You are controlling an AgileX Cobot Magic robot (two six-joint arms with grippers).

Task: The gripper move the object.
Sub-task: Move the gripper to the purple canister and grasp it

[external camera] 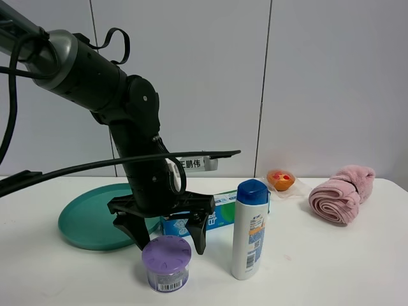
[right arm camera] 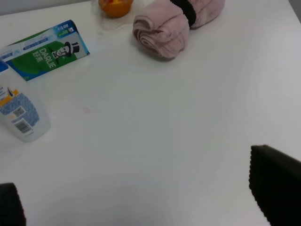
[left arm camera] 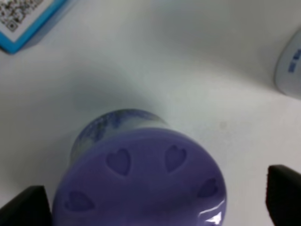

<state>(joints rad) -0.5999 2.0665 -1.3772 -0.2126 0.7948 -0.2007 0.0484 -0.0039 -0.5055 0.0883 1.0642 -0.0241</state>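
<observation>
Purple jar upright, long axis vertical.

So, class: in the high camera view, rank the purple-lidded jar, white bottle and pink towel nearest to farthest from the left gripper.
1. Purple-lidded jar, between the left gripper fingers.
2. White bottle, just right of the jar.
3. Pink towel, far right, toward the back.

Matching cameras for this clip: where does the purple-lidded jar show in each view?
Exterior high: the jar stands front centre, below the left gripper.
Left wrist: the jar looms close, lid up, between the open fingers.
Right wrist: not in view.
Shared landmark: the white bottle, in all three.
</observation>
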